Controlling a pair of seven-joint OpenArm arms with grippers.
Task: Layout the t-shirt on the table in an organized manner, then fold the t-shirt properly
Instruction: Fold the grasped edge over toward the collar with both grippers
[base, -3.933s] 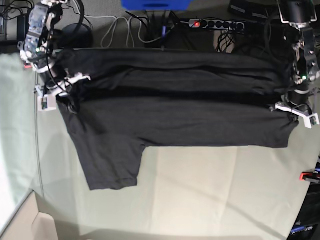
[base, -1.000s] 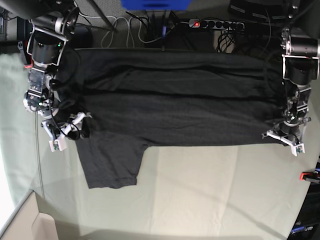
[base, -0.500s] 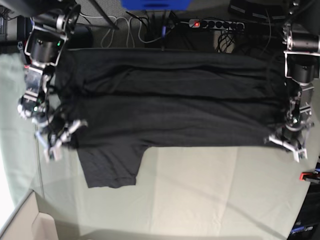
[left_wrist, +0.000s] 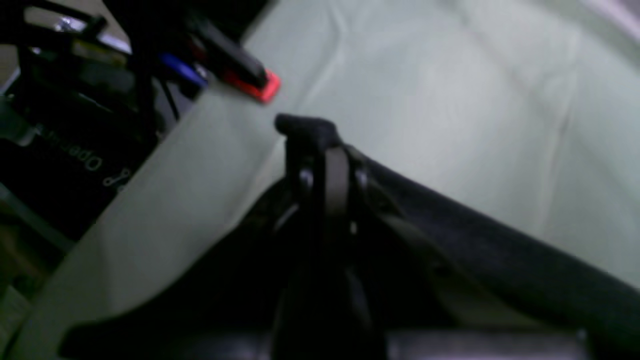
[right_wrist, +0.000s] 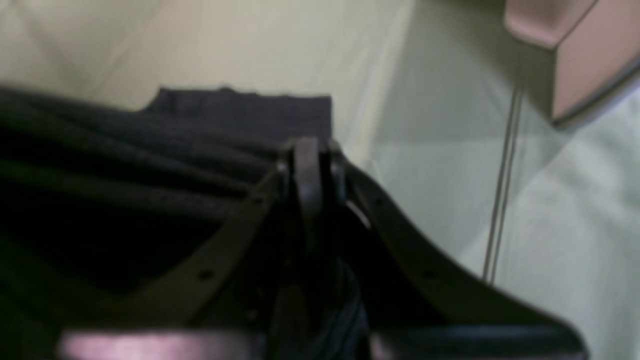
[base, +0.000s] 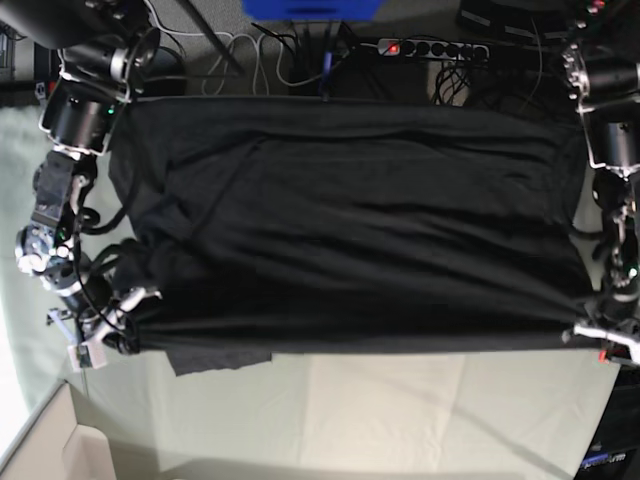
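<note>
The dark t-shirt (base: 350, 220) is stretched wide across the pale grey-green table (base: 400, 420), with no print showing. My left gripper (base: 600, 335) is at the shirt's near right corner, and in the left wrist view it (left_wrist: 312, 132) is shut on a bunch of dark fabric (left_wrist: 475, 240). My right gripper (base: 100, 340) is at the near left corner, and in the right wrist view it (right_wrist: 310, 150) is shut on the fabric (right_wrist: 100, 165). A sleeve (base: 220, 360) peeks out under the near edge and also shows in the right wrist view (right_wrist: 245, 112).
A red clamp (left_wrist: 252, 85) sits at the table's right edge, close to my left gripper. A power strip (base: 430, 47), cables and a blue box (base: 310, 8) lie beyond the far edge. A cardboard box (base: 45, 445) is at the near left corner, and a thin cable (right_wrist: 502, 200) runs along there.
Both grippers have pulled the shirt's edge toward the near side of the table. The fabric now spreads over more of the table and covers most of the sleeve.
</note>
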